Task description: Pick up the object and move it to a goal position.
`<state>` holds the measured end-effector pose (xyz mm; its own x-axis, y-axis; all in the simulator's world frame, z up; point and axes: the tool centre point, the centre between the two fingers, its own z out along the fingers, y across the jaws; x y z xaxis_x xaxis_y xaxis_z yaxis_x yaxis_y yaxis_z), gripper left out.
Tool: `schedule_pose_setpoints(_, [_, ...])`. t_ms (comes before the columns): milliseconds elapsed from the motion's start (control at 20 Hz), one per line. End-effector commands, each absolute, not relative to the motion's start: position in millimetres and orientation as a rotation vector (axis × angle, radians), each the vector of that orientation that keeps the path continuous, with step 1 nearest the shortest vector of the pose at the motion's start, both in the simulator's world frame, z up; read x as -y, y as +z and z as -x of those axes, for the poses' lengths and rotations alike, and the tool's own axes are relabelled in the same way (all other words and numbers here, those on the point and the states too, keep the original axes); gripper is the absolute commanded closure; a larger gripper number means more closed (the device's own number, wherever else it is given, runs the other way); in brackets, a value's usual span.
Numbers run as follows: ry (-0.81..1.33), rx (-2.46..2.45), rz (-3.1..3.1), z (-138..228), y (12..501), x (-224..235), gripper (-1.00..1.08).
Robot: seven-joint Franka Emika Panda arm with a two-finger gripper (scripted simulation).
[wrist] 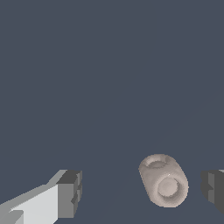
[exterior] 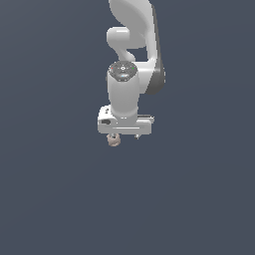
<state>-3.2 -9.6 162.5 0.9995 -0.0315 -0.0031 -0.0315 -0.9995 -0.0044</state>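
The object [wrist: 164,179] is a small beige-pink, barrel-like lump lying on the dark grey floor. In the wrist view it lies between the two grey fingertips [wrist: 70,192], closer to one of them and touching neither. My gripper [wrist: 142,190] is open, with a wide gap across the jaws. From the exterior view, the white hand covers most of the gripper [exterior: 125,135]. There the object [exterior: 114,140] peeks out just below the hand's edge, toward the exterior view's left.
The white arm [exterior: 130,50] rises behind the hand toward the top of the exterior view. All around is flat, dark grey floor [exterior: 60,189], and no other object shows.
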Motion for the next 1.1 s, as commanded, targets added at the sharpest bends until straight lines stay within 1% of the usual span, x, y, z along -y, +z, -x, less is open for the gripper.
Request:
schedule_pose_setpoints(0, [0.005, -0.049, 3.137, 3, 163, 10, -0.92])
schedule_pose_setpoints(500, [-0.016, -0.05, 3.148, -3, 178, 16, -0.92])
schedule_pose_setpoints(1050, [-0.013, 0.032, 3.147, 8, 162, 27, -0.92])
